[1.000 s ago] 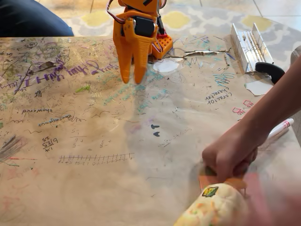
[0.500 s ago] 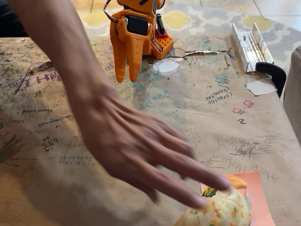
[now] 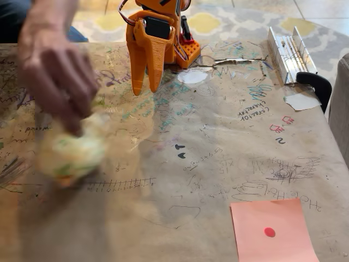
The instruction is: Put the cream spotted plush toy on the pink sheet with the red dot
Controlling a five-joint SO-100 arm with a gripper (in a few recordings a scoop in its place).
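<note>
Here a person's hand point(image 3: 54, 71) is holding the plush toy point(image 3: 71, 153) left of the gripper point(image 3: 145, 87), far from the pink sheet point(image 3: 272, 232). Its jaws are hanging partly open, gripping nothing.

table point(image 3: 218, 142): brown paper w/ scribbles | metal rail point(image 3: 287, 53) far right | white scrap point(image 3: 301, 101) nr right edge

A home, likely a living or play room. The tabletop point(image 3: 218, 136) is covered in brown paper scribbled over with marker writing and doodles. Behind it lies a rug point(image 3: 229, 22) with a yellow and grey pattern on a tiled floor point(image 3: 322, 8). A grey upholstered seat point(image 3: 341, 109) stands at the right edge.
</note>
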